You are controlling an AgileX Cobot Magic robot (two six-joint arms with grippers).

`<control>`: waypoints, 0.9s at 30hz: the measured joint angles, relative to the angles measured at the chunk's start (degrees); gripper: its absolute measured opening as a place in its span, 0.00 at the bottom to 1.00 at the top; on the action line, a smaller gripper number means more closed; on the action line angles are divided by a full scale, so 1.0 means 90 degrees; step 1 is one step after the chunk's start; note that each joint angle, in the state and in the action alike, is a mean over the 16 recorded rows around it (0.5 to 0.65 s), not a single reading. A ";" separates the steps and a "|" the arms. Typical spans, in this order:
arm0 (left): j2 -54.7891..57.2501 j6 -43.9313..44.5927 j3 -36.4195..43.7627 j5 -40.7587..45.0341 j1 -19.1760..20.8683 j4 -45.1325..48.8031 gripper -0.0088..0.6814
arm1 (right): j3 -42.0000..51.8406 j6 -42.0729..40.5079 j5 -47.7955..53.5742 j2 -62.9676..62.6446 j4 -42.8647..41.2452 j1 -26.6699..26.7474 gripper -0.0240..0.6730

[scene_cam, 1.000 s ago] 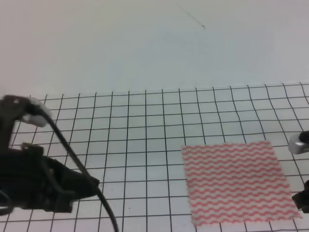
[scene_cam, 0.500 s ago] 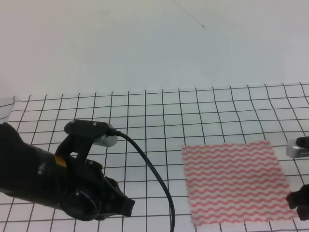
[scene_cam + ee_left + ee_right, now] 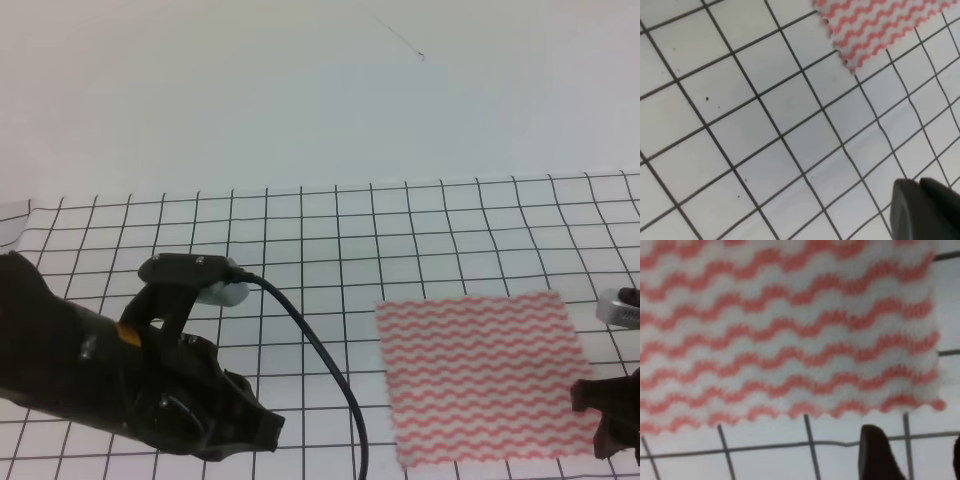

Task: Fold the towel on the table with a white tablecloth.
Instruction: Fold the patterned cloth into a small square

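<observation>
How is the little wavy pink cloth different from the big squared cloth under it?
The small pink-and-white wavy-striped towel has curvy stripes; the big white grid-lined tablecloth has straight black lines. The towel covers only a few squares; the tablecloth covers the whole table. Both lie flat and unfolded.

It looked like a lab test bench: a table under a gridded white tablecloth, against a bare pale wall.
</observation>
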 joint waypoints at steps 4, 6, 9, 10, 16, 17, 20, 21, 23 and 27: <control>0.0000 0.0051 0.0000 0.0039 0.0000 -0.0060 0.01 | 0.0000 0.0222 -0.0137 0.0100 -0.0012 -0.0001 0.50; 0.0000 0.0071 0.0000 0.0058 0.0000 -0.0073 0.01 | 0.0000 0.0306 -0.0209 0.0147 -0.0033 -0.0007 0.50; 0.0000 0.0099 0.0000 0.0094 0.0000 -0.0078 0.01 | 0.0000 0.0387 -0.0297 0.0241 -0.0067 -0.0046 0.51; 0.0000 0.0108 0.0000 0.0106 0.0000 -0.0079 0.01 | 0.0000 0.0399 -0.0323 0.0272 -0.0075 -0.0065 0.51; 0.0000 0.0144 0.0000 0.0165 0.0000 -0.0088 0.01 | 0.0000 0.0364 -0.0489 0.0403 -0.0076 -0.0209 0.51; 0.0000 0.0147 0.0000 0.0171 0.0000 -0.0089 0.01 | 0.0000 0.0338 -0.0505 0.0419 -0.0060 -0.0233 0.51; 0.0000 0.0154 0.0000 0.0181 0.0000 -0.0091 0.01 | 0.0000 0.0205 -0.0526 0.0465 0.0039 -0.0305 0.51; 0.0000 0.0156 0.0000 0.0183 0.0000 -0.0092 0.01 | 0.0000 0.0145 -0.0530 0.0479 0.0088 -0.0328 0.51; 0.0000 0.0158 0.0000 0.0183 0.0000 -0.0092 0.01 | 0.0000 0.0020 -0.0542 0.0493 0.0198 -0.0363 0.51; 0.0000 0.0181 0.0000 0.0173 0.0000 -0.0097 0.01 | 0.0000 -0.0216 -0.0579 0.0496 0.0421 -0.0388 0.51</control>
